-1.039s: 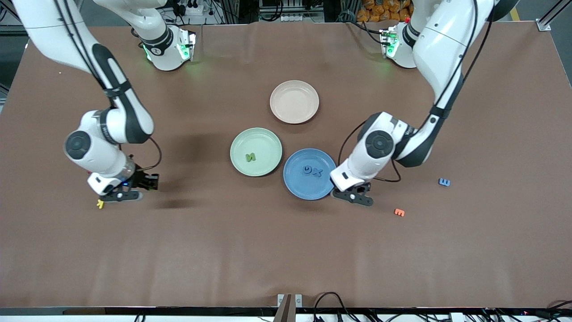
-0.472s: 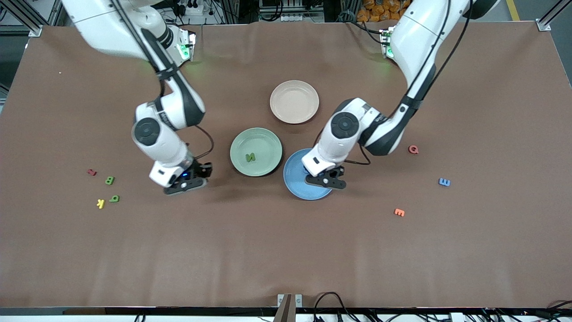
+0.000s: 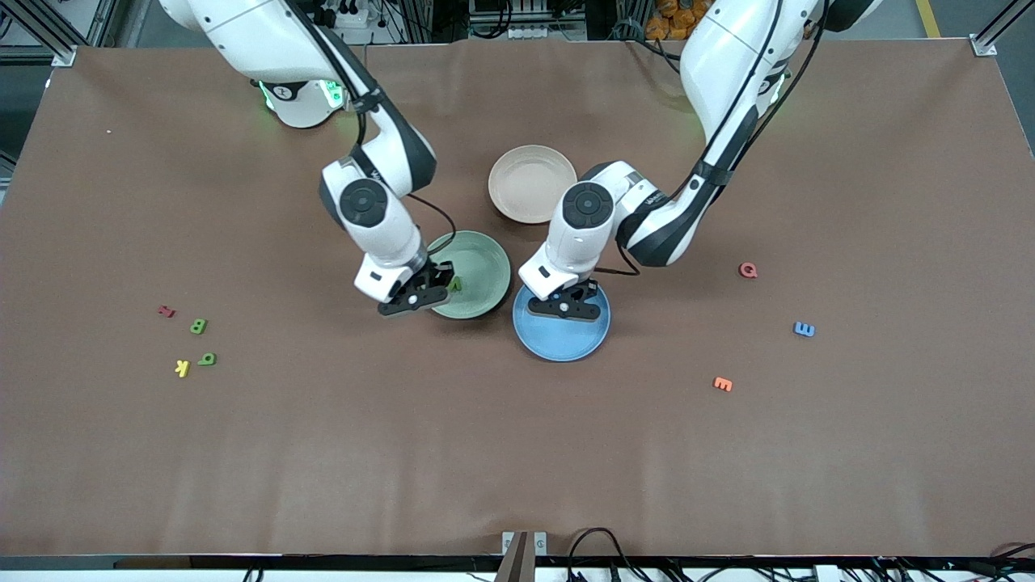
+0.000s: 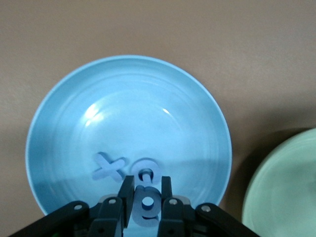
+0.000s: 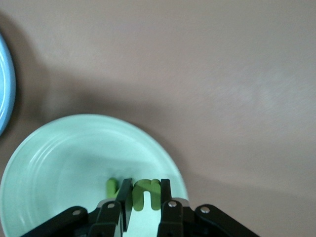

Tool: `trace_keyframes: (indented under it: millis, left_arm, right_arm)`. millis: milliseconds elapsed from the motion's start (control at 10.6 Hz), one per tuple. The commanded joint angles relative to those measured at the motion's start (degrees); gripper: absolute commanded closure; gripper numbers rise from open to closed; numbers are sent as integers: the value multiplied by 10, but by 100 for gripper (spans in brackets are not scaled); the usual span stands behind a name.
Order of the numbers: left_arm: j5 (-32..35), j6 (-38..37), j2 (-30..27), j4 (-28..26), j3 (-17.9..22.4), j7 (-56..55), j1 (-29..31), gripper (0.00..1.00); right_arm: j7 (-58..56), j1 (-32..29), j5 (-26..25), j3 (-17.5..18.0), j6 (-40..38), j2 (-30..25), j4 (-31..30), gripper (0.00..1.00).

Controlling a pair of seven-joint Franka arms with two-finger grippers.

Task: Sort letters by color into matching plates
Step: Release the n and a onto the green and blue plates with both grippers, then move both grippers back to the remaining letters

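My left gripper (image 3: 568, 309) hangs over the blue plate (image 3: 566, 346), shut on a blue letter (image 4: 147, 205). Two more blue letters, an X (image 4: 109, 166) and a round one (image 4: 147, 173), lie in that plate (image 4: 128, 108) just under the fingers. My right gripper (image 3: 420, 295) is over the rim of the pale green plate (image 3: 481, 263), shut on a green letter (image 5: 147, 194). Another green letter (image 5: 113, 186) lies in the green plate (image 5: 64, 158), half hidden by one finger.
A beige-pink plate (image 3: 532, 183) sits between the arms, farther from the camera. Toward the right arm's end lie loose red (image 3: 166, 311), green (image 3: 198, 326), green (image 3: 208, 359) and yellow (image 3: 182, 369) letters. Toward the left arm's end lie red (image 3: 748, 270), blue (image 3: 804, 329) and orange (image 3: 723, 384) ones.
The right gripper swung from the loose letters at its end of the table to the green plate. The left gripper moved from beside the blue plate to over it.
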Motion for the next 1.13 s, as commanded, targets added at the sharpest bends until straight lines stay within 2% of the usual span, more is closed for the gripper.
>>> trace_keyframes:
  millis: [0, 189, 283, 378, 472, 661, 850, 1039]
  left_arm:
    - [0, -6, 3, 3, 10, -49, -24, 100]
    - [0, -6, 10, 4, 12, -69, -30, 100]
    - [2, -6, 12, 11, 12, -71, -30, 83]
    - [7, -6, 16, 18, 12, -70, -31, 4]
    - [34, -6, 17, 19, 12, -71, -31, 0]
    - [45, -6, 17, 18, 12, -73, -24, 0]
    - [53, -6, 13, 13, 29, -65, -15, 0]
    - [58, -6, 9, 4, 38, -12, 13, 0]
  right_arm:
    - [55, 31, -1, -4, -1, 28, 14, 91]
    - [75, 39, -1, -4, -1, 34, 17, 90]
    - [85, 39, -1, 1, -2, 34, 18, 75]
    - [94, 39, -7, 2, -1, 34, 20, 1]
    - [95, 39, -8, 2, 0, 34, 21, 0]
    - [95, 37, -8, 1, -1, 34, 23, 0]
    - [95, 33, -8, 1, -1, 33, 23, 0]
    - [92, 16, -9, -1, -2, 30, 23, 0]
